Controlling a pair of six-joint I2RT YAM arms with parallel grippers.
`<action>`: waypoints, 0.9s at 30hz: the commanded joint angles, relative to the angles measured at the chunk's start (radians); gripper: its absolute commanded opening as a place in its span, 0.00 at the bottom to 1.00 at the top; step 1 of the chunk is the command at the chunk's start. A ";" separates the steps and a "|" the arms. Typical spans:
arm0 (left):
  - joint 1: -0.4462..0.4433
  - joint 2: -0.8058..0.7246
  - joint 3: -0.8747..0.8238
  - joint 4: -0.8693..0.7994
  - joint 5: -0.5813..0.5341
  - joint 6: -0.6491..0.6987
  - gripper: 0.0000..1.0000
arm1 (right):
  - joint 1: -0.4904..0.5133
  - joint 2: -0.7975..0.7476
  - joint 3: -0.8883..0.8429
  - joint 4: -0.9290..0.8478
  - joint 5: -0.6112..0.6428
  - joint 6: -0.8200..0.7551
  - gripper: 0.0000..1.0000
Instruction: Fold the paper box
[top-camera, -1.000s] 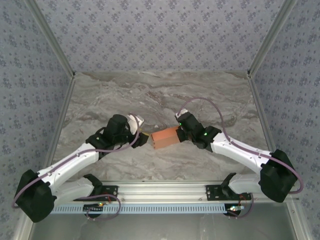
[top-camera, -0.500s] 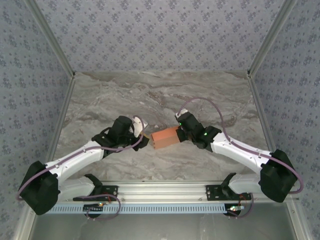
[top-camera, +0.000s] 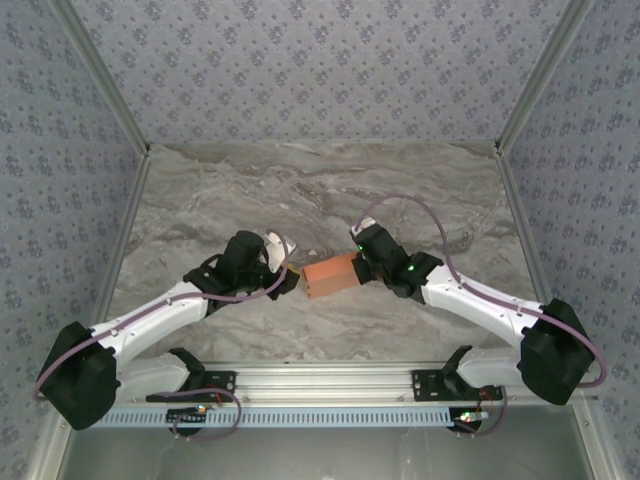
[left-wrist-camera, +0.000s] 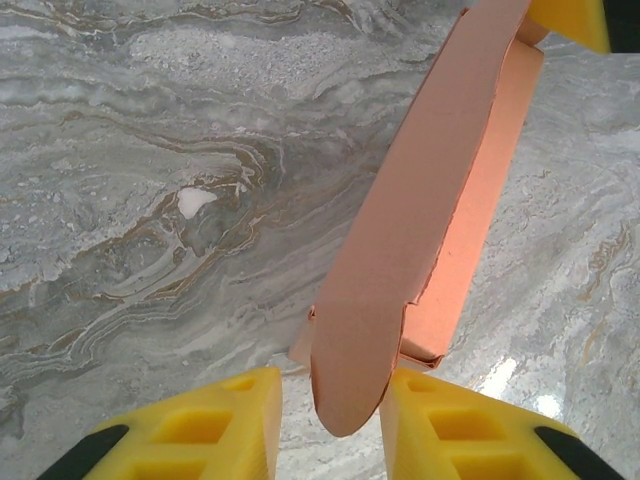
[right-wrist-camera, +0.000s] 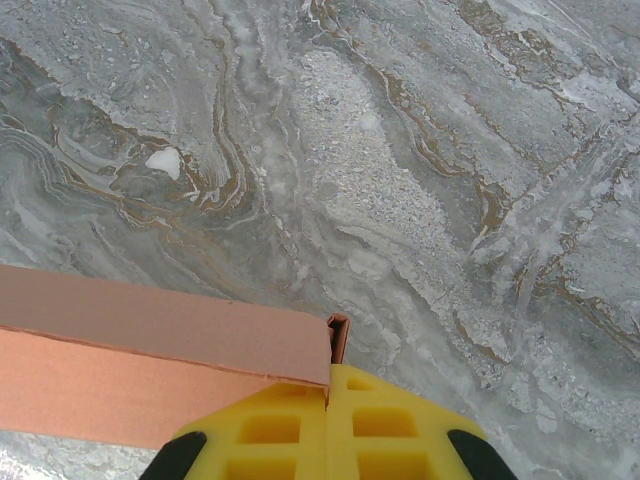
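The paper box (top-camera: 330, 274), salmon-orange and partly folded, hangs between the two grippers at the table's middle. In the left wrist view it (left-wrist-camera: 440, 200) runs up and to the right, and its rounded flap (left-wrist-camera: 355, 370) reaches down between my yellow fingers. My left gripper (left-wrist-camera: 332, 390) straddles that flap with narrowed jaws: the right finger (left-wrist-camera: 460, 420) touches it, and a gap shows at the left finger (left-wrist-camera: 210, 420). My right gripper (right-wrist-camera: 330, 385) is shut, pinching a thin folded edge (right-wrist-camera: 338, 338) at the box's (right-wrist-camera: 150, 360) other end.
The grey marbled table (top-camera: 250, 190) lies open on all sides of the box. Patterned walls (top-camera: 320, 70) close it in at the back and sides. A metal rail (top-camera: 330, 380) runs along the near edge. A small white fleck (right-wrist-camera: 163, 160) marks the surface.
My left arm has shifted slightly toward the box and its jaws have narrowed around the flap. The right arm and the box have stayed put.
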 joint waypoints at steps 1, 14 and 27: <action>-0.006 -0.001 0.023 0.025 0.010 -0.002 0.29 | 0.009 0.000 0.026 -0.045 0.013 0.014 0.04; -0.013 0.010 0.035 0.031 -0.004 -0.038 0.12 | 0.020 -0.003 0.026 -0.046 0.022 0.049 0.04; -0.098 0.015 0.059 0.058 -0.213 -0.467 0.04 | 0.096 -0.012 0.011 -0.046 0.149 0.158 0.03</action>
